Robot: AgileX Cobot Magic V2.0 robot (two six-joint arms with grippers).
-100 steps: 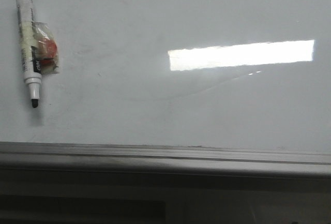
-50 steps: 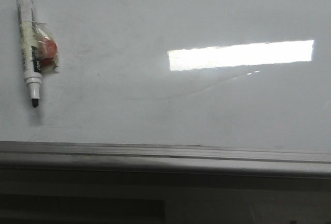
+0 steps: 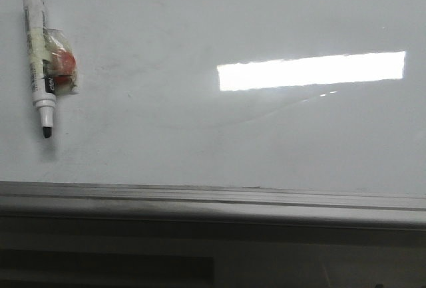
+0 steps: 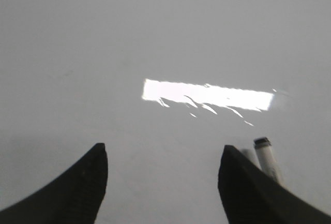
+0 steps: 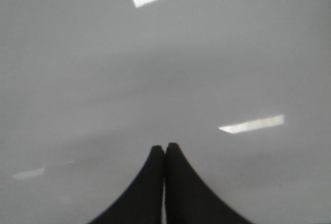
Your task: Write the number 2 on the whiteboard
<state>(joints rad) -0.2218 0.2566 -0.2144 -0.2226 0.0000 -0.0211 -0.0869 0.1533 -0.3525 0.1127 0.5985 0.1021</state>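
The whiteboard (image 3: 213, 28) fills the front view, pale and glossy, with a bright rectangular glare and faint smudges. No number 2 shows on it. A white marker (image 3: 38, 55) with a black tip lies at its far left, tip toward the near edge, with a taped orange piece (image 3: 62, 68) on its side. Neither gripper shows in the front view. My left gripper (image 4: 163, 169) is open and empty over the board, and the marker's end (image 4: 268, 159) lies just beside one fingertip. My right gripper (image 5: 165, 151) is shut and empty over bare board.
A grey ledge (image 3: 213, 201) runs along the whiteboard's near edge, with a dark band below it. A faint curved scratch (image 3: 266, 114) lies under the glare.
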